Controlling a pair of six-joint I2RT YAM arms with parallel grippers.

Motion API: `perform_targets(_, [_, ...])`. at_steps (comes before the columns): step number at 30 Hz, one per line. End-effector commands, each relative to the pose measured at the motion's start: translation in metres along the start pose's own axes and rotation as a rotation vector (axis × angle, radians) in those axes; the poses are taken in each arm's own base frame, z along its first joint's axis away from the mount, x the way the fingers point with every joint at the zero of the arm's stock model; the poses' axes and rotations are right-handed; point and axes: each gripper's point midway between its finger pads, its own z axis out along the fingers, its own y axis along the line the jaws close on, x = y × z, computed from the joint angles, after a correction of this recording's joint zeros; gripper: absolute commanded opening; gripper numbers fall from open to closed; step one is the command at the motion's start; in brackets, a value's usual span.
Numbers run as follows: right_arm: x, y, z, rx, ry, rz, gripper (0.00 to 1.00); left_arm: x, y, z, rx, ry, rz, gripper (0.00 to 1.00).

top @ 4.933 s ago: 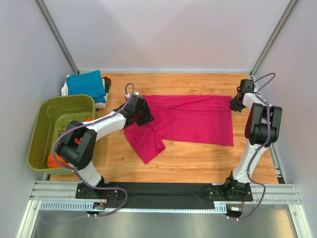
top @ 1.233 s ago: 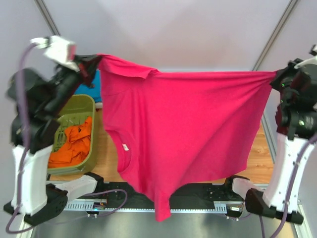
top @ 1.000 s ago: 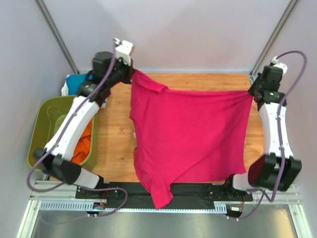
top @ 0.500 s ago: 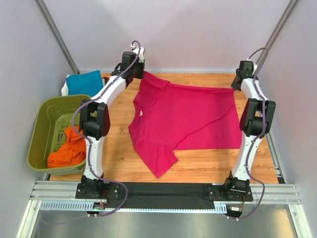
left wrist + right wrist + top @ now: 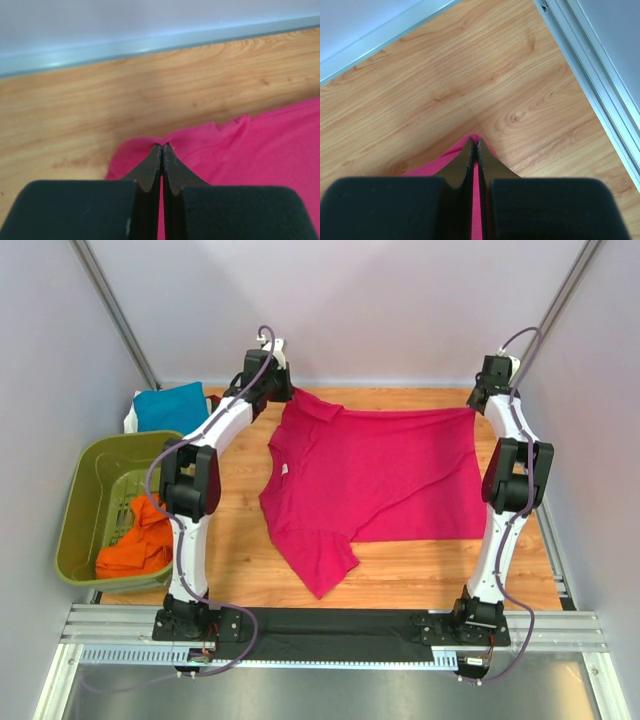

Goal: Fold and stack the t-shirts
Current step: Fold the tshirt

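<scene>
A black strip runs along the near edge of the wooden desk, between the two arm bases. At the left edge sits an olive basket with orange t-shirts bunched in its near end. The magenta t-shirt lies spread across the middle of the desk, one sleeve flopped towards the near edge. In the far left corner a teal t-shirt lies folded. Both arms reach to the far edge, where the left gripper and the right gripper each pinch a far corner of the magenta cloth, jaws tight together. Pale walls close in behind. A second ago the shirt hung in the air; half a second ago its far hem already ran straight, as it does now.
</scene>
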Motion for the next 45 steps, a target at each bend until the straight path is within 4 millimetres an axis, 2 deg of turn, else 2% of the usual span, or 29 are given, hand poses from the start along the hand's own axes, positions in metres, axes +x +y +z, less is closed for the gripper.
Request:
perform_targets(1, [-0.029,-0.014,-0.006,0.038,-0.08,0.026,0.0,-0.056,-0.034,-0.047,0.098,-0.115,-0.071,0.0])
perform_targets(2, [-0.03,-0.014,-0.008,0.034,-0.08,0.035,0.0,-0.046,-0.036,-0.048,0.105,-0.091,-0.09,0.0])
perform_targets(3, [-0.027,-0.015,-0.007,0.037,-0.073,0.037,0.0,-0.048,-0.039,-0.054,0.108,-0.092,-0.109,0.0])
perform_targets(5, [-0.025,-0.019,-0.006,0.045,-0.064,0.043,0.0,-0.034,-0.042,-0.056,0.102,-0.064,-0.119,0.0])
perform_targets(9, [-0.016,-0.03,-0.004,0.076,-0.024,0.057,0.0,-0.028,-0.048,-0.067,0.106,-0.042,-0.149,0.0])
perform_targets(10, [-0.013,-0.033,-0.003,0.071,-0.014,0.059,0.0,-0.021,-0.051,-0.068,0.121,-0.025,-0.163,0.0])
perform_targets(12, [-0.009,-0.032,-0.002,0.058,-0.002,0.07,0.0,-0.023,-0.057,-0.076,0.135,-0.026,-0.166,0.0])
perform_targets(18, [0.002,-0.027,-0.005,0.02,0.032,0.084,0.0,-0.005,-0.077,-0.095,0.155,0.019,-0.158,0.0])
perform_targets(21, [-0.001,-0.029,-0.012,0.019,0.026,0.079,0.0,0.003,-0.086,-0.108,0.163,0.032,-0.168,0.0])
perform_targets(22, [-0.003,-0.029,-0.015,0.019,0.02,0.075,0.0,0.014,-0.088,-0.111,0.16,0.052,-0.173,0.0])
perform_targets(25, [-0.002,-0.028,-0.021,0.007,0.027,0.064,0.0,0.017,-0.099,-0.128,0.171,0.048,-0.196,0.0])
perform_targets(28, [-0.004,-0.027,-0.027,-0.002,0.025,0.063,0.0,0.03,-0.102,-0.134,0.159,0.069,-0.203,0.0])
perform_targets(36, [-0.01,-0.033,-0.04,0.014,0.02,0.047,0.0,0.041,-0.112,-0.151,0.176,0.076,-0.281,0.0])
perform_targets(41, [-0.003,-0.039,-0.042,0.036,0.044,0.041,0.0,0.044,-0.123,-0.159,0.204,0.081,-0.317,0.0])
perform_targets(45, [0.007,-0.045,-0.044,0.049,0.073,0.035,0.0,0.055,-0.13,-0.164,0.212,0.109,-0.327,0.0])
